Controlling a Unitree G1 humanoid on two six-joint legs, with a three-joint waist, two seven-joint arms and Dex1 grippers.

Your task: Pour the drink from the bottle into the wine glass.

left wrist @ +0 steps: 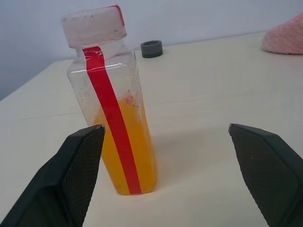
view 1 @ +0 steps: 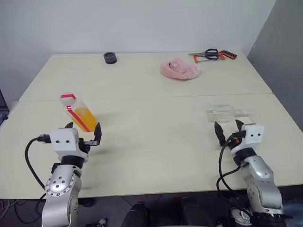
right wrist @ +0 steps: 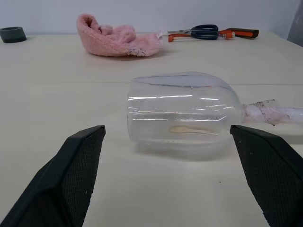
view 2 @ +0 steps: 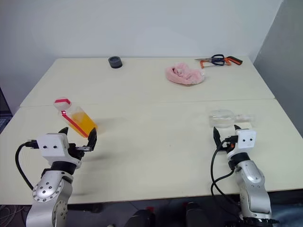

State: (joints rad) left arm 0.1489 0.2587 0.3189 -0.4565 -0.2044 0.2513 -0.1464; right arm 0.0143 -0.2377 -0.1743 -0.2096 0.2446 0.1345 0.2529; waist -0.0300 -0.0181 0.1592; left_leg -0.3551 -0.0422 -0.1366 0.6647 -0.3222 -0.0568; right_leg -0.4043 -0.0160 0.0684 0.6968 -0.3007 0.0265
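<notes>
- Table point(view 1: 156, 142): pale top with a seam running across it; all items rest on it.
- Far half: a dark round ring point(view 1: 110, 57) toward my left, a pink cloth point(view 1: 178, 69) near the middle, and scissors point(view 1: 211, 53) beside an orange-handled tool point(view 1: 226, 55) toward my right. All lie well apart from both claws, and none stands between a claw and its item.
- Bottle point(view 1: 78, 112): on the near half at my left, cap on, red strip down its side, drink point(left wrist: 125, 146) filling its lower part. It appears tilted in the head views.
- Left claw point(view 1: 84, 132): released, fingers spread wide. The bottle stands just ahead of it, nearer one finger point(left wrist: 78, 165) than the other, with no contact visible.
- Glass point(view 1: 222, 113): on the near half at my right, lying on its side, mouth toward my left and stem toward my right, empty of drink.
- Right claw point(view 1: 228, 128): released, fingers wide apart. The bowl lies just ahead, centred between the fingers point(right wrist: 80, 165), not touched.
</notes>
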